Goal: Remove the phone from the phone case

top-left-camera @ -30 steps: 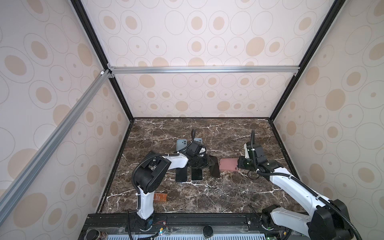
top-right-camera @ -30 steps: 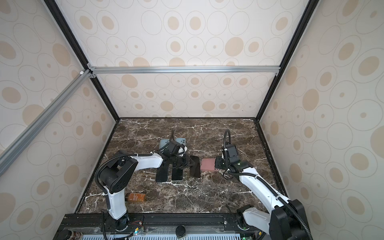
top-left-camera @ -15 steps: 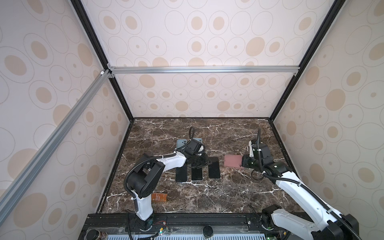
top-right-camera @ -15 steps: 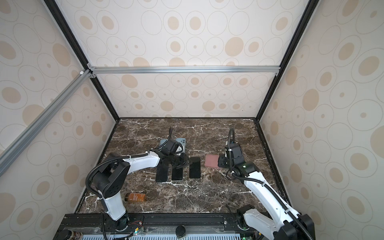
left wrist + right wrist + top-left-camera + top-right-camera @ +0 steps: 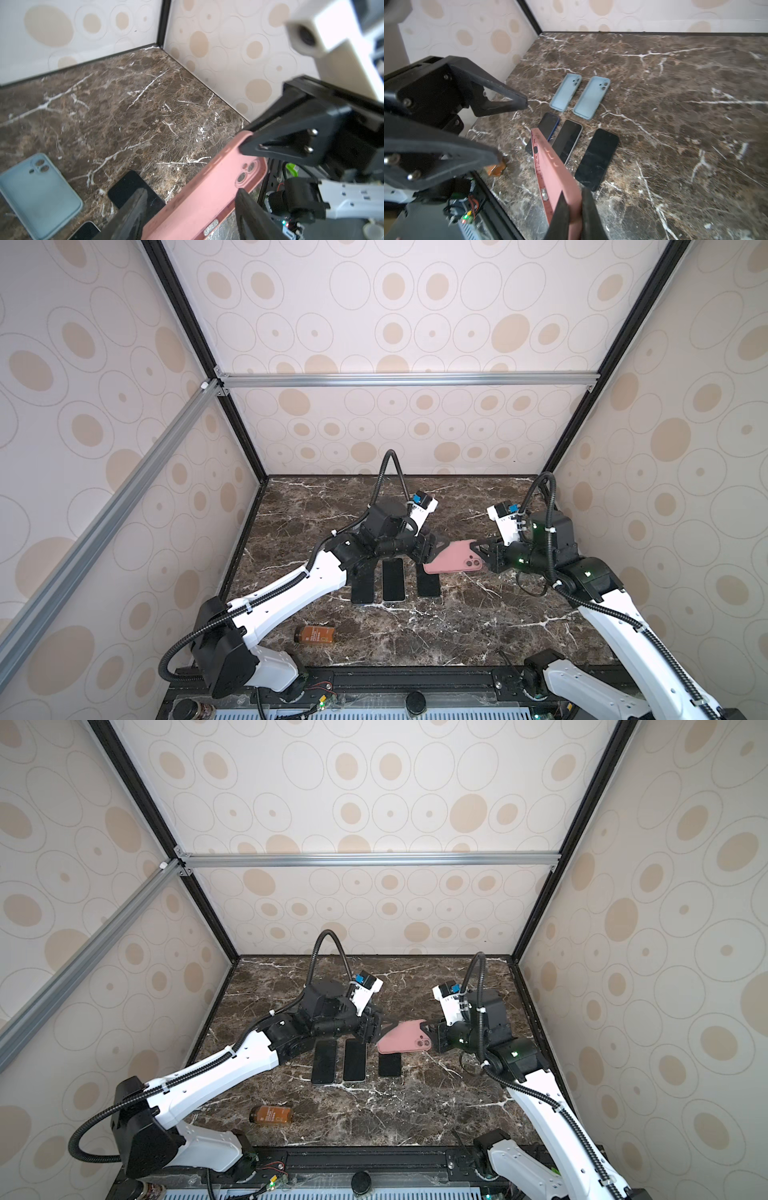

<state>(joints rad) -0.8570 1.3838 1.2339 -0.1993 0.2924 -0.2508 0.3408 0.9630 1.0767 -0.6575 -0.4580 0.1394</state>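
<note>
R gripper (image 5: 574, 194): closed on the camera end of the pink case (image 5: 451, 560), pinching it across its thin side. That holds the case up off the bench (image 5: 457, 622), tilted, w/ the other end sticking out toward the L arm.
L gripper (image 5: 190, 193): jaws wide open, 1 finger on each side of the case's free end, no clamp visible. Prob. set there so it can work on that end while R anchors.
Pink case: in the air between the 2 arms, open side facing up, camera cutout seen from inside. In both top views it hides the far end of the black phone (image 5: 598, 158).
Phone inside?: no. The open side is in view and empty, and the cutout shows dark rings only.
Bare phones: 3 in a row on the bench, screens up, close but apart: dark-blue phone (image 5: 548, 126), silver-edged phone (image 5: 568, 139), black phone. Lined up neatly, so I'd guess they were parked clear of the work zone.
Blue cases: 2, blue case A (image 5: 566, 91) and blue case B (image 5: 591, 96), side by side behind the row, open sides up. They look like shed shells, not certain.
Bottle (image 5: 314, 634): amber, on its side near the front edge, well apart. No role here.
Step (my read): an emptied case is being handed off.
Risk: 1-end pinch, so the case could twist or slip if L pulls hard.
</note>
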